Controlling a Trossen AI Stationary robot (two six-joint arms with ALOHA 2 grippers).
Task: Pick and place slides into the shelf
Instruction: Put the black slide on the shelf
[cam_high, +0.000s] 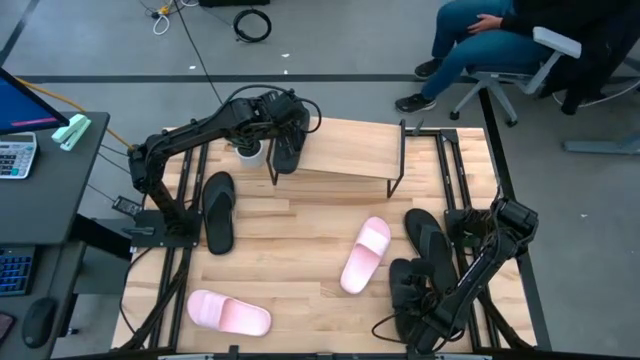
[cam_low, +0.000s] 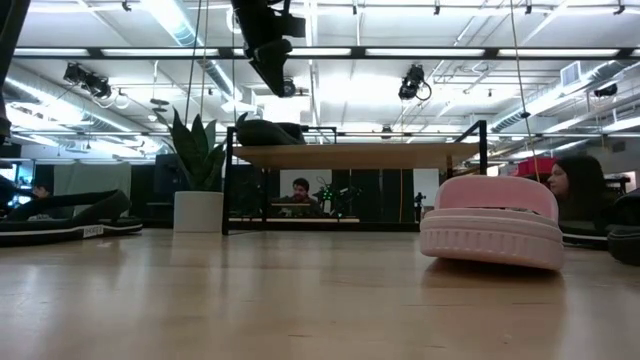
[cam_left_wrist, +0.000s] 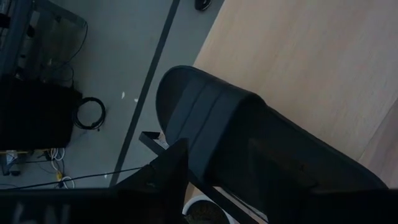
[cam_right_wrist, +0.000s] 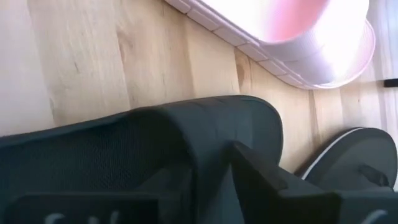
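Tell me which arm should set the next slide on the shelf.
Right. The left hand is already over the left end of the shelf, part open at a black slide. The right hand is low at the table's near right corner among black slides, closing on one.

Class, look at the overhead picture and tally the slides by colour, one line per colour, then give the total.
Black slides: 4 (one at the shelf's left end, one on the table's left, two on the right)
Pink slides: 2 (one mid-table, one at the near left)
Total: 6
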